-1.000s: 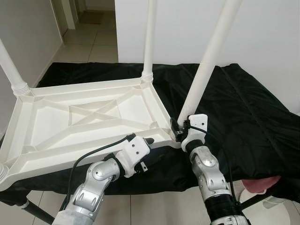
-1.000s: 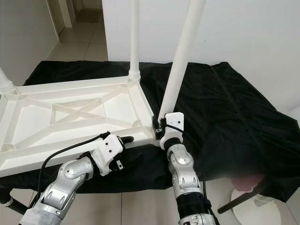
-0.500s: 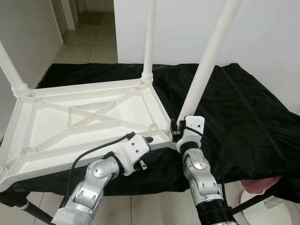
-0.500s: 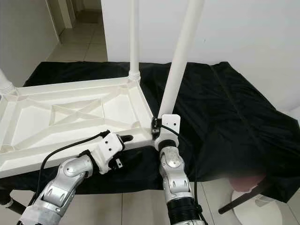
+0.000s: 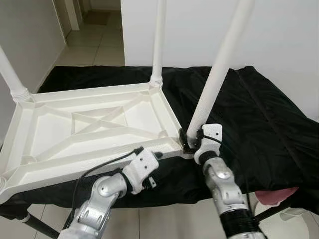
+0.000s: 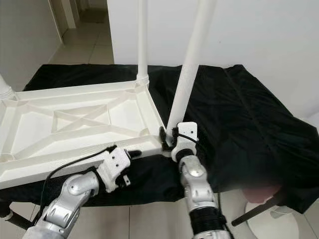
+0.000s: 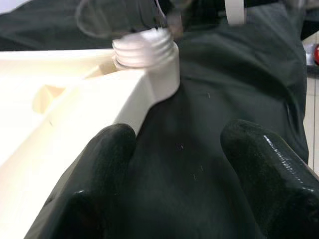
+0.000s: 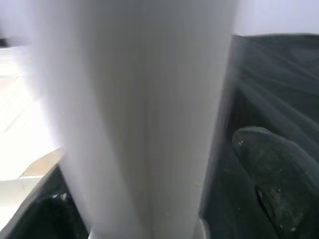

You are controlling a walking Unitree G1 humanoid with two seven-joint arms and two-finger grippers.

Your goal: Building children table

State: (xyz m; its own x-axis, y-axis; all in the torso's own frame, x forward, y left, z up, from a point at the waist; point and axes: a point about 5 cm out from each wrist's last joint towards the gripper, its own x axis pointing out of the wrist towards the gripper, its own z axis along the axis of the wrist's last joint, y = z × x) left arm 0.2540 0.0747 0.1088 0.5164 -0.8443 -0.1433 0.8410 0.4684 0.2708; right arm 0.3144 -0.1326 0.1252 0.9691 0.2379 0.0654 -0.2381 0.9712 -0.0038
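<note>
One upturned white tabletop [image 5: 89,129] on the black cloth [image 5: 259,114], three legs up from it: one at the far left corner [image 5: 12,79], one at the far right corner [image 5: 158,45], one leaning at the near right corner [image 5: 219,64]. At the near edge, left gripper [image 7: 179,164], fingers spread, grasping nothing; its wrist view adds a threaded socket [image 7: 144,50] at the corner. Right gripper [image 5: 192,142] open around the leaning leg's base.

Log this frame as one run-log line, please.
stage: fitting leg | right gripper: open around tilted table leg at near corner socket | left gripper: open, beside upturned tabletop | black cloth underneath
</note>
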